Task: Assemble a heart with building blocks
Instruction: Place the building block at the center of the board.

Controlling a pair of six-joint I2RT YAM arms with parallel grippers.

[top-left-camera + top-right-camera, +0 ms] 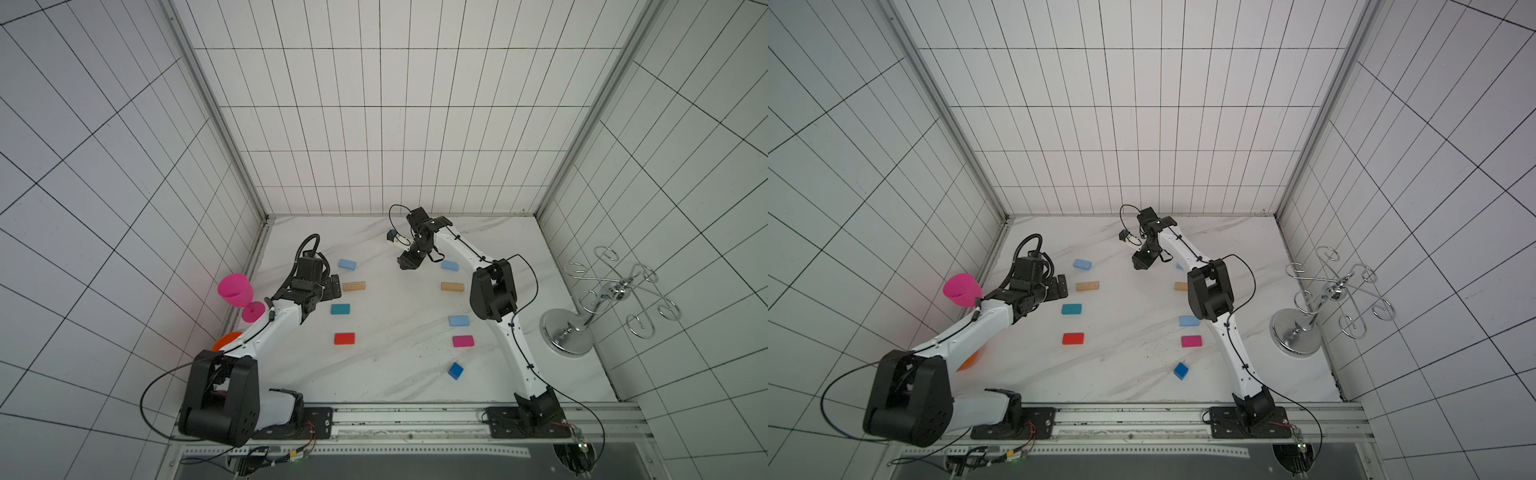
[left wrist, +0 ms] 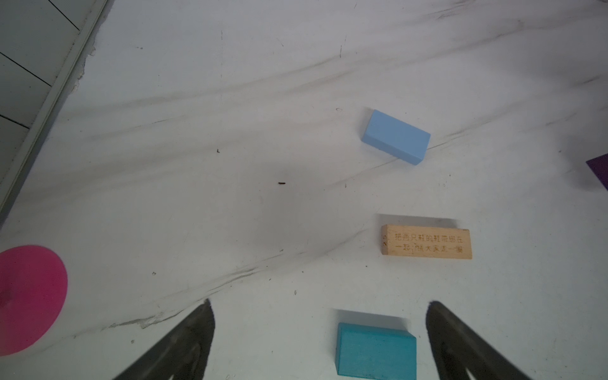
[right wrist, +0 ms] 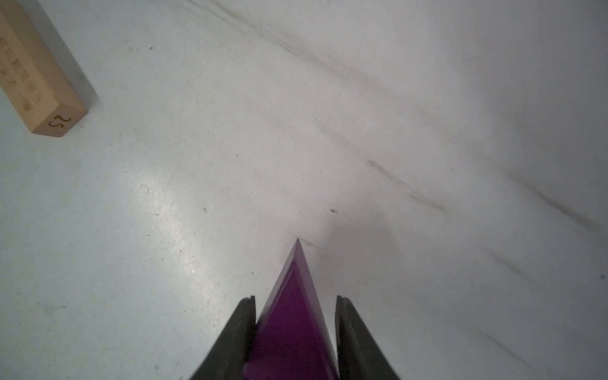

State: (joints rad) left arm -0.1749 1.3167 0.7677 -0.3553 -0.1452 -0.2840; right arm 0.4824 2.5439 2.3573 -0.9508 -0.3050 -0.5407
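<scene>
The right end effector (image 3: 295, 299) grasping the purple triangle (image 3: 292, 329); the left end effector (image 2: 319, 304) released.
We see the triangle clamped between the two right fingers (image 3: 240, 329), its sharp tip jutting beyond them toward the surface (image 3: 394, 131); whether it touches we cannot tell. It sits well apart from the tan block (image 2: 426, 241). The left fingers (image 2: 194, 339) stand wide apart, holding nothing; the teal block (image 2: 376, 348), near the tan block, lies between them, nearer one finger and touching neither.
</scene>
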